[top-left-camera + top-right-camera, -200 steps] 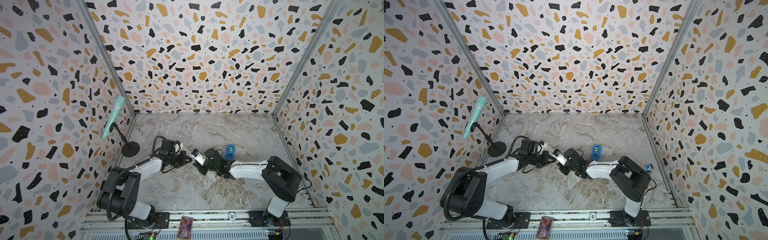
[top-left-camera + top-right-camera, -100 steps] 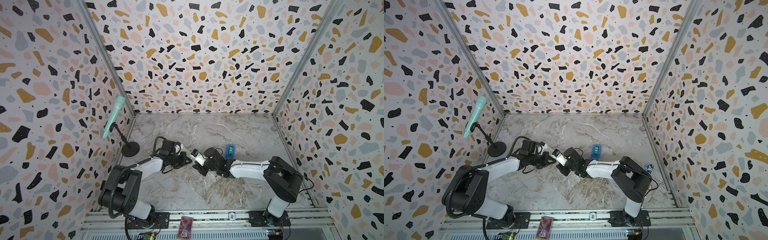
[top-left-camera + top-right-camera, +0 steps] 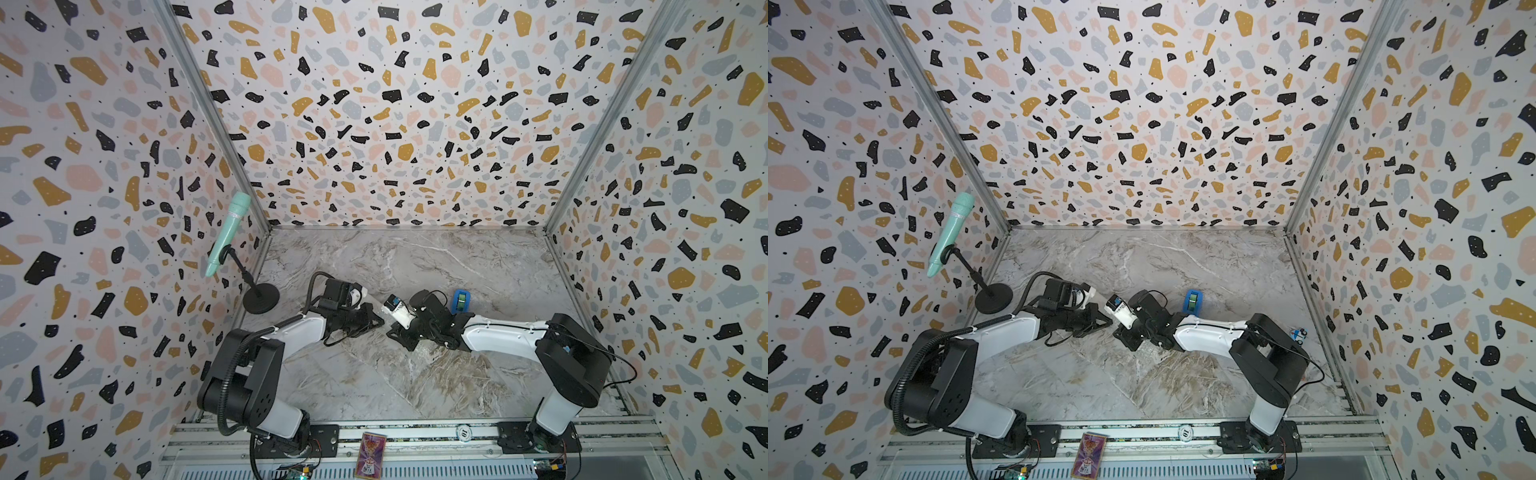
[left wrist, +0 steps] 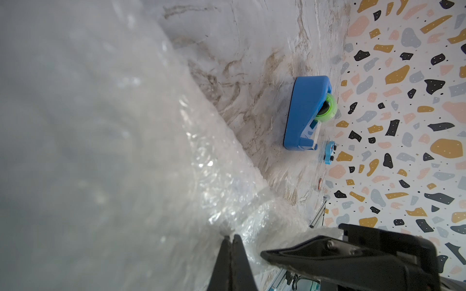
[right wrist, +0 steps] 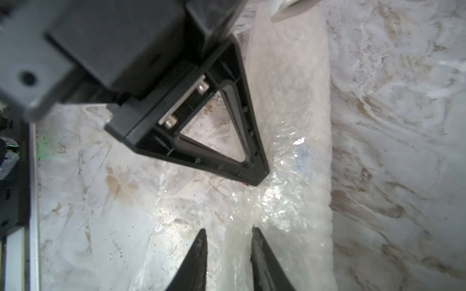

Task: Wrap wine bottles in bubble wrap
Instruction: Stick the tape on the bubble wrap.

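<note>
Hardly anything has shifted since a second ago. Rolling looks nearly done: the bottle (image 5: 301,152) lies inside the bubble wrap (image 5: 290,75) roll at the centre of the bench (image 3: 478,257). Next likely calls for holding the roll shut and fetching tape. From the front rail (image 3: 415,432) the left arm (image 3: 291,332) and right arm (image 3: 498,336) reach low and inward. The right pincer (image 5: 228,234), partly spread, straddles a fold. The left pincer (image 5: 261,177), pressed together, pins the roll. The blue tape dispenser (image 3: 460,301) sits beyond.

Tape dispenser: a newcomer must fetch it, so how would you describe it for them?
On the marble tabletop, find the right arm reaching toward the middle. Just past its wrist, toward the back wall, stands the tape dispenser. It is a blue block holding a green roll, unlike the small pale-blue toy car by the right wall.
</note>
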